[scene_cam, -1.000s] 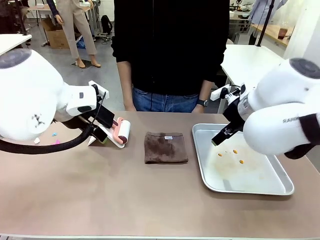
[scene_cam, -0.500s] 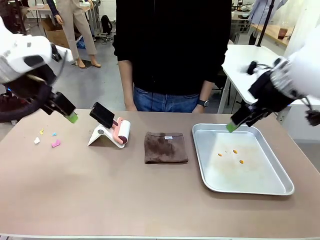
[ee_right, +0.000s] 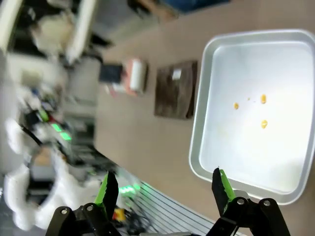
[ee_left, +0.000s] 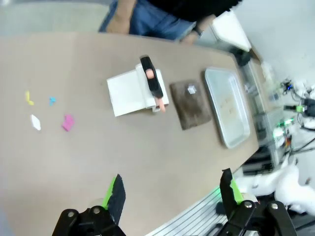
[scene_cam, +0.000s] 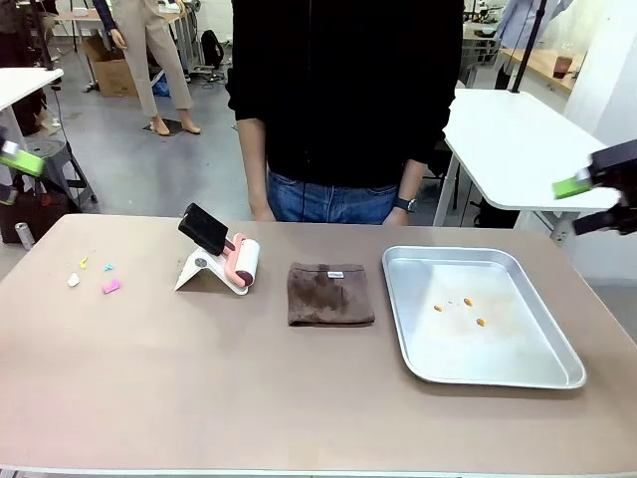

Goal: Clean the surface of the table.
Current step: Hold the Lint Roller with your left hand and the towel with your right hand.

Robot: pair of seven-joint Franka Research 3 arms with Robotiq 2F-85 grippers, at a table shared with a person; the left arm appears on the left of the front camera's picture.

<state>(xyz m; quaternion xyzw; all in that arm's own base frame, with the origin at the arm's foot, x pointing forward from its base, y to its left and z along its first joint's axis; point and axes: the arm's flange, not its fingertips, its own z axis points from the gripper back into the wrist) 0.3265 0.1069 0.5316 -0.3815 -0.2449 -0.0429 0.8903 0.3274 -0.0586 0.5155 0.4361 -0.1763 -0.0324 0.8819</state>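
Observation:
The table [scene_cam: 199, 378] has a tan-brown top. Small coloured paper scraps [scene_cam: 95, 274] lie at its far left, also seen from above as paper scraps [ee_left: 49, 110]. My left gripper [ee_left: 172, 191] hangs high above the table, open with nothing between its fingers; in the front view my left gripper [scene_cam: 22, 159] is at the left edge. My right gripper [ee_right: 165, 189] is open too, and just as high. My right gripper [scene_cam: 579, 186] sits at the right edge of the front view.
A lint roller [scene_cam: 242, 261] with a pink handle rests by a white stand left of centre. A brown cloth [scene_cam: 330, 294] lies folded in the middle. The metal tray [scene_cam: 498, 373] on the right holds a few orange crumbs [scene_cam: 468, 309]. A person [scene_cam: 343, 100] stands at the far edge.
Both arms have swung up and outward, the left from over the lint roller and the right from over the tray, to the edges of the front view. Nothing on the table moved.

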